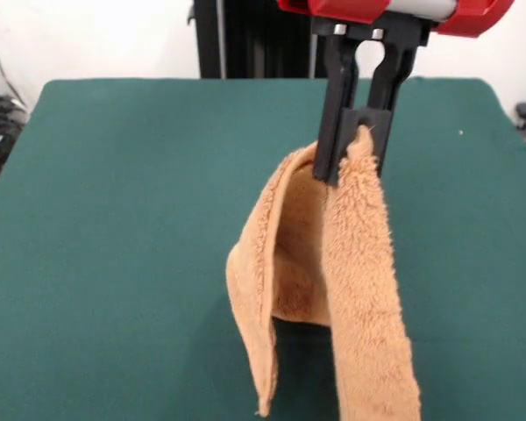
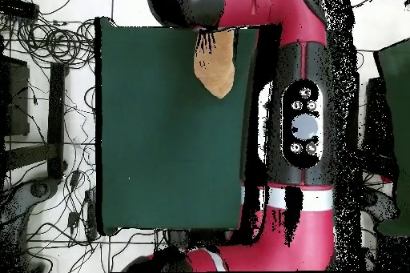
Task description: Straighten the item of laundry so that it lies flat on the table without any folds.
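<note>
The tan-orange terry towel [image 1: 333, 289] hangs folded in the air from my gripper [image 1: 355, 153], well above the dark green table [image 1: 114, 228]. The gripper's black fingers [image 1: 337, 132] are shut on the towel's top edge. The towel droops in two long layers, and its lower end runs out of the front view at the bottom. In the overhead view the towel [image 2: 215, 66] shows near the table's top edge [image 2: 160, 30], partly under the arm [image 2: 304, 118]; the gripper itself is hidden there.
The red and black arm spans the right side of the overhead view. Cables and dark equipment [image 2: 48, 110] lie on the floor beside the table's left edge. The pedestal [image 1: 245, 39] stands behind the table's far edge.
</note>
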{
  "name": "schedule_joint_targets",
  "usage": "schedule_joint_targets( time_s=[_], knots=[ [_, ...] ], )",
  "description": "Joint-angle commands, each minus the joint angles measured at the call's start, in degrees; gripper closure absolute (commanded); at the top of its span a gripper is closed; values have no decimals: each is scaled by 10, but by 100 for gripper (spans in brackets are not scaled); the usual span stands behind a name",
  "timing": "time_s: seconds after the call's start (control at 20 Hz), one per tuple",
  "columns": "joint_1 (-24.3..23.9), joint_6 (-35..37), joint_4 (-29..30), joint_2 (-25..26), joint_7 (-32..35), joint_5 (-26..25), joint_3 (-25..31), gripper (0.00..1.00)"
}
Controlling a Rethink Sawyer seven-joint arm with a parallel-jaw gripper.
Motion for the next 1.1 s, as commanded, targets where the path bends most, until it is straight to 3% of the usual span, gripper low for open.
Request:
schedule_joint_targets(
  time_s=[0.05,0.3,0.65,1.1],
  knots=[
    [34,15,-47,10,14,-25,8,100],
    [38,-25,0,-8,29,-21,-11,100],
    [47,-251,184,-61,126,-34,-62,100],
    [109,-407,226,-32,241,-45,-170,100]
  ],
)
